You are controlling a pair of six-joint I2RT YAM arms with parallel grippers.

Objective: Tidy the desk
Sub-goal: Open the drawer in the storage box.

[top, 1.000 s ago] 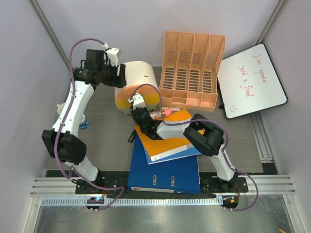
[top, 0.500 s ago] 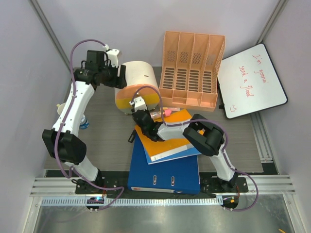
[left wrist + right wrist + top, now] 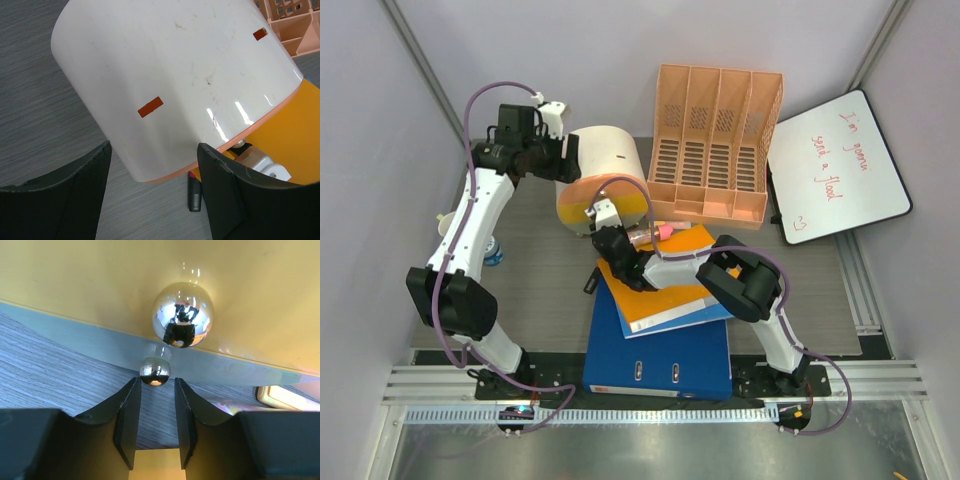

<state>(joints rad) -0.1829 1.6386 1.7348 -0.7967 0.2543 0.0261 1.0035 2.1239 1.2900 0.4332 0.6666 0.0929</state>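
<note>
- On the grey counter (image 3: 540,270), spread out in front of both arms, books and a blue binder (image 3: 660,360) lie in a messy pile.
- The left hand (image 3: 154,147) is wide apart beside a white chest of drawers. It grips nothing.
- The right hand (image 3: 156,382) is a little apart and holds nothing. It sits just by a shiny ball (image 3: 182,315).
- Tidying looks barely begun, and most is left to do.

Both arms same build. Left arm (image 3: 468,215) and right arm (image 3: 675,268): glossy white link shells between chunky black joint housings (image 3: 745,283). Lilac-grey cable (image 3: 470,110) runs outside the links on each, in loose loops. Small white camera block (image 3: 550,110) at each wrist. Left gripper fingers (image 3: 65,200): matte black, broad, wedge-shaped, edges slightly scuffed. Right gripper fingers (image 3: 127,420): same black, with flat inner faces.
</note>
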